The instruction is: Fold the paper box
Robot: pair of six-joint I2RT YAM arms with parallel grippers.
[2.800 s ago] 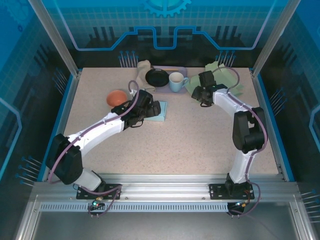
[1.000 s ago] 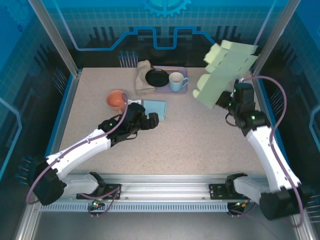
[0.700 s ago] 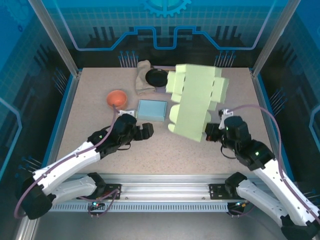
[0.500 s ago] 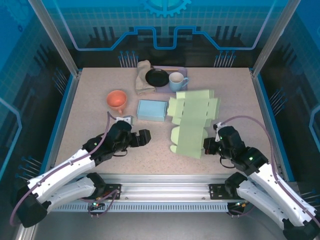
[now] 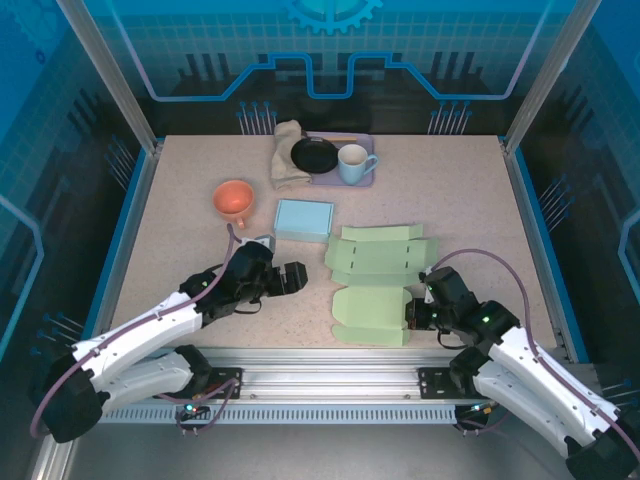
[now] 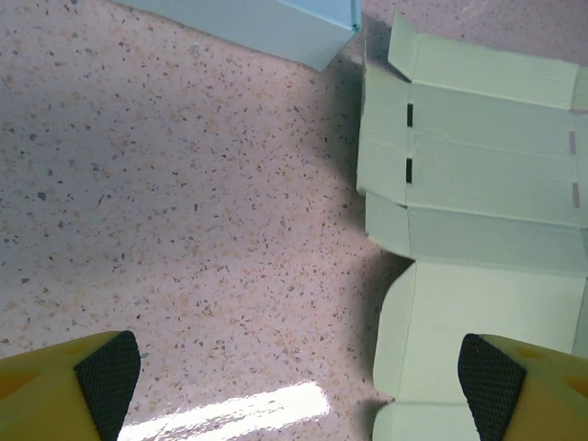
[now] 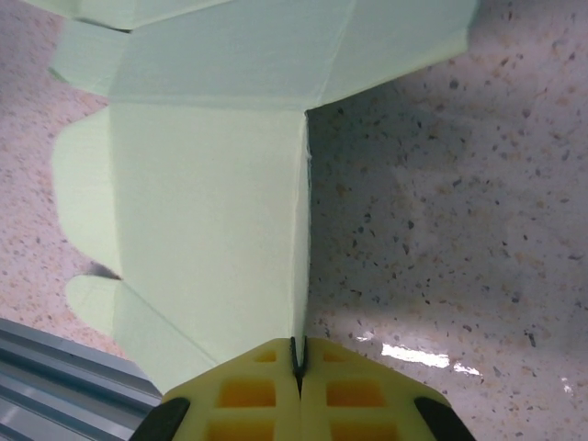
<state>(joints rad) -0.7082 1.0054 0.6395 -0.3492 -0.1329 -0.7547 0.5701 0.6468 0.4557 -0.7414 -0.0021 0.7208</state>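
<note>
Flat green paper box (image 5: 375, 285) is lying unfolded on the surface (image 5: 480, 220), front centre. Right hand (image 7: 296, 356) is pinching the right edge of its near panel, fingers clamped tight on the card. Left hand (image 5: 293, 278) is hovering wide open just left of the sheet. Best bet: left staying clear of the middle panels while right is lifting slowly along the crease, so nothing is sliding or tearing.

The left gripper (image 6: 299, 381) hung with its jaws wide apart over the speckled table (image 6: 184, 211), where the pale green paper box (image 6: 478, 184) lay flat and unfolded on the right, just beside a light blue box (image 6: 266, 18).
</note>
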